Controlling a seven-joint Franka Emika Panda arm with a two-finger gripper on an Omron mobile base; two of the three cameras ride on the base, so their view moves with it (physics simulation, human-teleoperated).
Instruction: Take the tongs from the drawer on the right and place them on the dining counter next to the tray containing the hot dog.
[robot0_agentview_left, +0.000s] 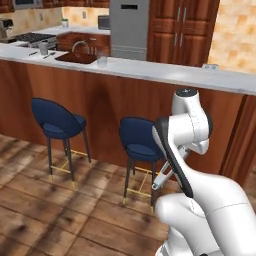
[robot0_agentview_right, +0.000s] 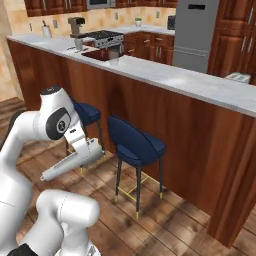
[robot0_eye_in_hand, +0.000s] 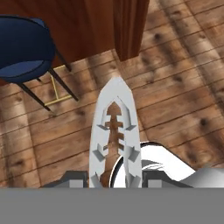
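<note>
Hand view: fingers (robot0_eye_in_hand: 114, 177) pinching the tongs (robot0_eye_in_hand: 114, 131) above plank floor (robot0_eye_in_hand: 175, 100); marble dining counter (robot0_agentview_left: 165, 71) beyond.

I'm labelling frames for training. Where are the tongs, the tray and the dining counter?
tongs (robot0_eye_in_hand: 114, 131): hand view, toothed arms near joined tip.
tray (robot0_agentview_left: 76, 58): left base view, dark inner floor.
dining counter (robot0_agentview_left: 165, 71): left base view, bare marble top.

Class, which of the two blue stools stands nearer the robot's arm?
The right-hand stool in the left base view, beside the white arm; the other stool stands farther left along the dining counter.
</note>
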